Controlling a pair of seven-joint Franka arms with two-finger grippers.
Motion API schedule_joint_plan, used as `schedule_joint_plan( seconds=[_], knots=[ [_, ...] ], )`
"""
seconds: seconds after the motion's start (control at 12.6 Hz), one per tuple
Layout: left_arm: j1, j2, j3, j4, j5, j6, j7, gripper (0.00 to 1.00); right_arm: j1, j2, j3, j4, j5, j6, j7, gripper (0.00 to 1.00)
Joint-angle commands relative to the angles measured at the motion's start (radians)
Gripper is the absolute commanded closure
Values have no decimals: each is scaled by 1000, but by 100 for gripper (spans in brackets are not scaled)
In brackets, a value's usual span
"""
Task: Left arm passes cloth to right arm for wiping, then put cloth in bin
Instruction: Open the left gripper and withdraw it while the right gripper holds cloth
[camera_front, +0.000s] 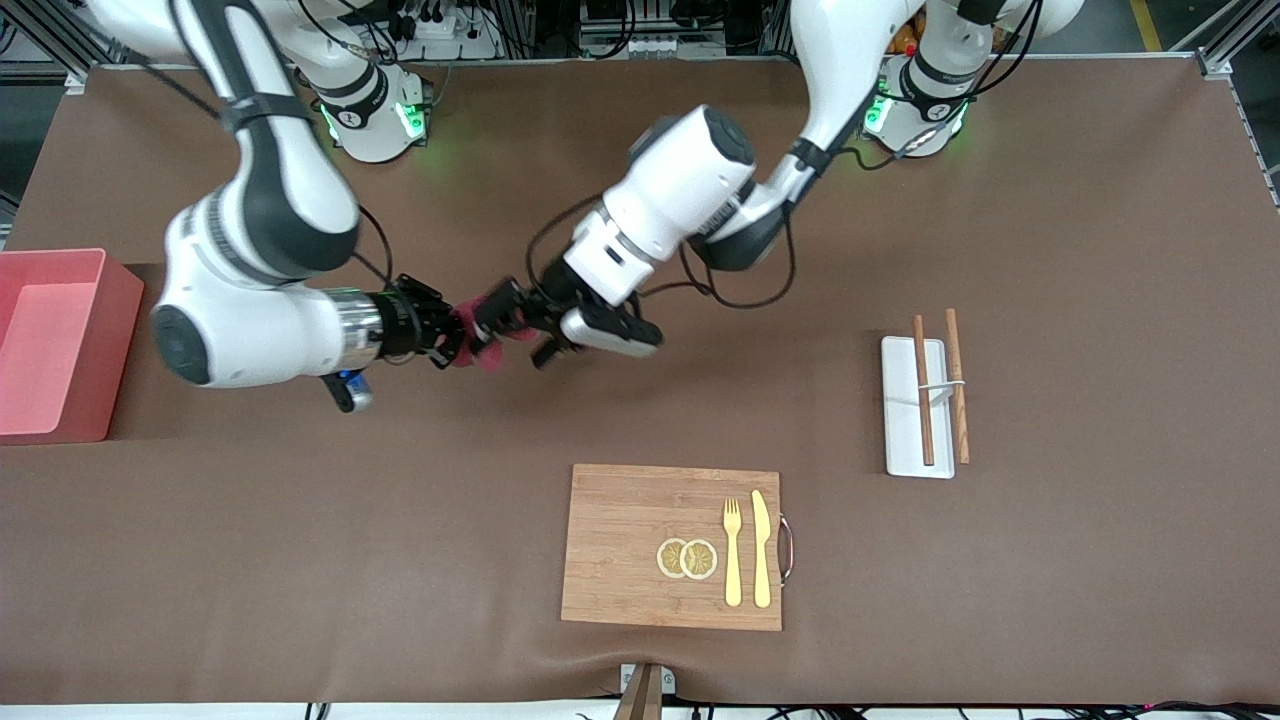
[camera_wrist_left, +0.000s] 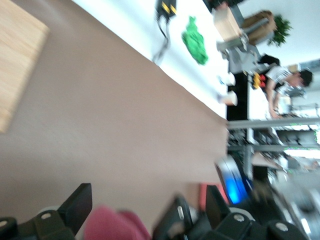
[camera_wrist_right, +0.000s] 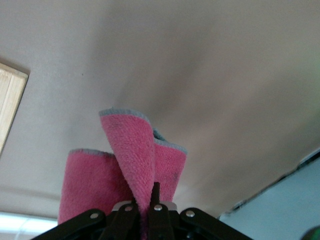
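- Front view: the right arm's black hand (camera_front: 447, 338) and the left arm's black hand (camera_front: 515, 318) meet in the air over the brown desk (camera_front: 300, 520), with the small crimson terry cloth (camera_front: 478, 345) between them.
- The pink rectangular plastic bin (camera_front: 55, 345) stands at the right arm's end of the desk; the wooden board (camera_front: 620, 545), carrying a yellow fork (camera_front: 732, 550) and knife (camera_front: 762, 548), lies nearer the front camera.
- Left wrist view: the left hand (camera_wrist_left: 145, 212) has its fingers (camera_wrist_left: 77, 202) spread, the cloth (camera_wrist_left: 115, 225) loose between them.
- Right wrist view: the right hand (camera_wrist_right: 145, 210) is pressed together, pinching the folded cloth (camera_wrist_right: 132, 165).
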Motion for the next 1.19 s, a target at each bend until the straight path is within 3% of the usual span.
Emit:
schedule_joint_plan(
  seconds=[0.0,0.16,0.48,0.64,0.79,0.87,1.11],
  knots=[
    [86,-12,20,-50,95,-51,18,0,70,36,-5,-42,-144,99,-16,100],
    [194,-35,16,-41,202,-228,55,0,82,44,-3,-113,-150,214,-22,100],
    [347,-81,14,-39,215,-488,280,0,70,67,-10,-293,-258,450,-143,100],
    [413,-138,16,-39,215,-627,362,0,1,65,-10,-361,-287,534,-278,100],
    [461,-204,17,-44,218,-804,416,0,-98,50,-11,-381,-331,521,-457,100],
    [461,-232,22,-45,227,-900,425,0,-157,50,-23,-386,-407,510,-560,100],
    [501,-356,19,-97,372,-1135,436,0,-335,36,-30,-386,-523,492,-866,100]
  ],
)
